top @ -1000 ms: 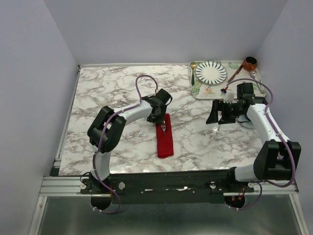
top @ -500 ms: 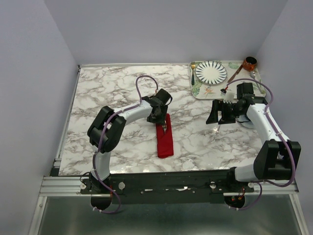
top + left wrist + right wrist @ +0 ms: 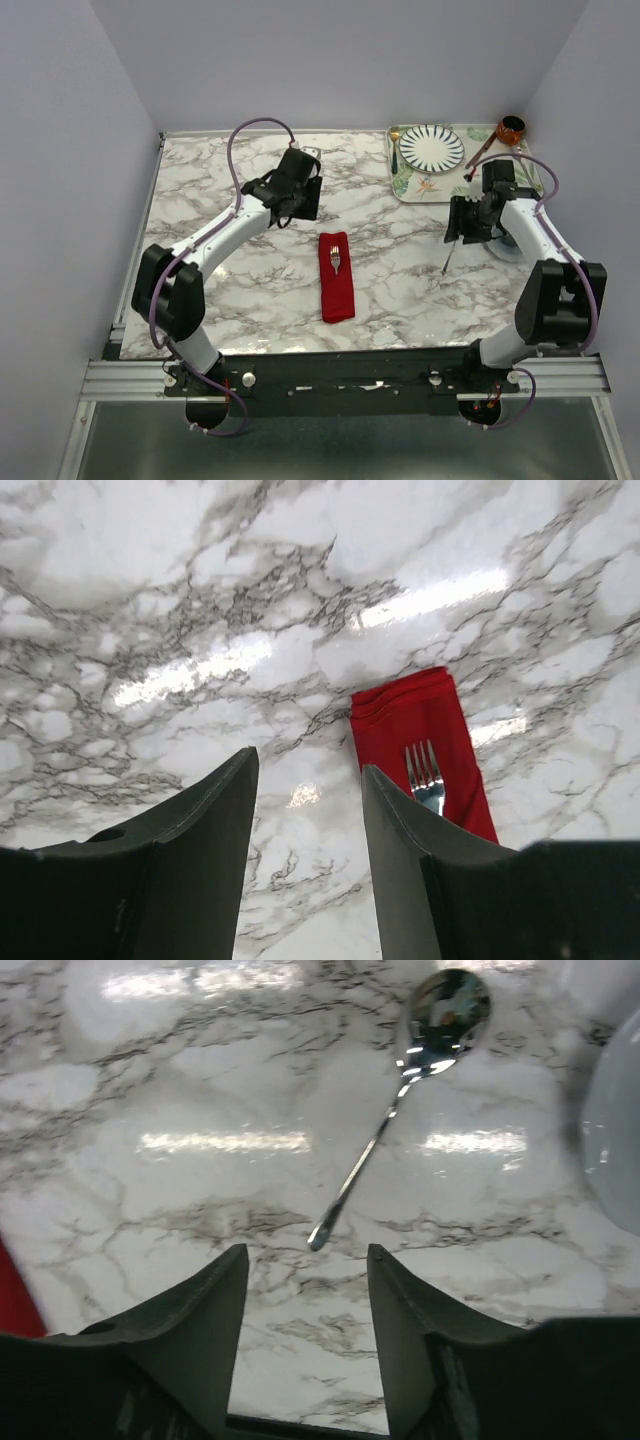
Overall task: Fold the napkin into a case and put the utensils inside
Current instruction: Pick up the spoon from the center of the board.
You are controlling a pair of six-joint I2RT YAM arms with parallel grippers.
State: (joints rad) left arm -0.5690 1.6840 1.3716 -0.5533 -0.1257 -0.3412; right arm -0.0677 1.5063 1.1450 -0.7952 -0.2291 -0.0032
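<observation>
fork [image 3: 425,775] in case [image 3: 400,720], spoon [image 3: 440,1020] well right

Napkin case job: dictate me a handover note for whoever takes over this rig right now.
Left tool: open, empty, above the table just beyond the far end of the case.
Right tool: open, empty, hovering near the handle end of the silver spoon, which lies flat on the table.
Done: case folded; fork appears tucked in, tines showing.
Left: grasp the spoon and slide it in beside the fork.
</observation>
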